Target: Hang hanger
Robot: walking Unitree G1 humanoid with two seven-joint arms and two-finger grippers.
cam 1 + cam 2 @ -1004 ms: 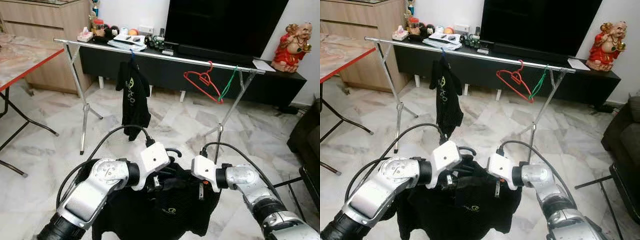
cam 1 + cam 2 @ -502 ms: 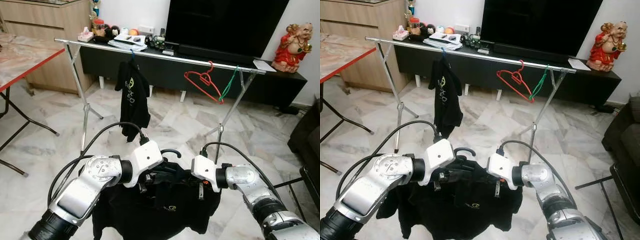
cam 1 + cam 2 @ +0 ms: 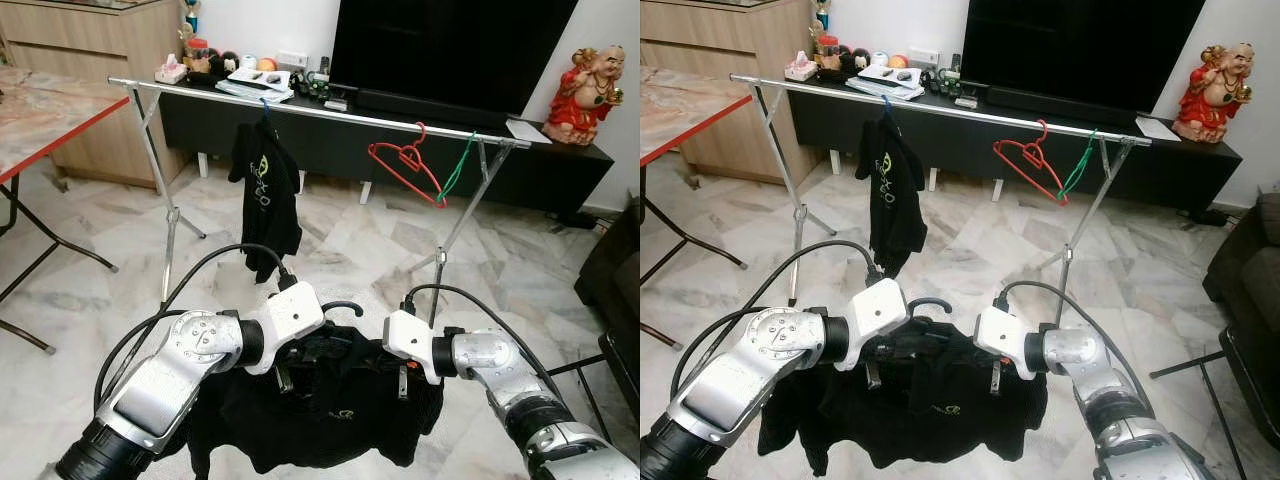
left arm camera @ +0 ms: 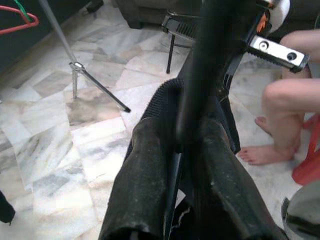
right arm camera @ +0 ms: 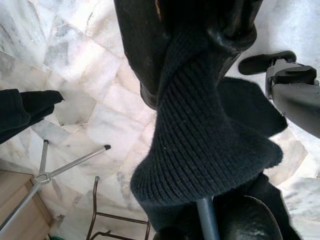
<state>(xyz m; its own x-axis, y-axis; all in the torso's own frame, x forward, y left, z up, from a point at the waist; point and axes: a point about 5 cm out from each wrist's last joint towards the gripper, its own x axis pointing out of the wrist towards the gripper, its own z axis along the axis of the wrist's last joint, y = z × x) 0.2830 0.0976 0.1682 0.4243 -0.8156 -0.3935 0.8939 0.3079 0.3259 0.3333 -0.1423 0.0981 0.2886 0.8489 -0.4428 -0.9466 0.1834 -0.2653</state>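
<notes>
Now the left claw has drawn back left, both it and the right claw clenched on the shirt-draped hanger at lower centre, well short of the rail.

Bright, even indoor light; head views sharp (wrist close-ups blurred near lens).

1. No word, number or brand can be read anywhere.
2. The black shirt on the rail carries a yellow-green logo on its chest, too small to make out.
3. The black shirt on the held hanger bears a small yellow-green mark on its chest, likewise unreadable.
</notes>
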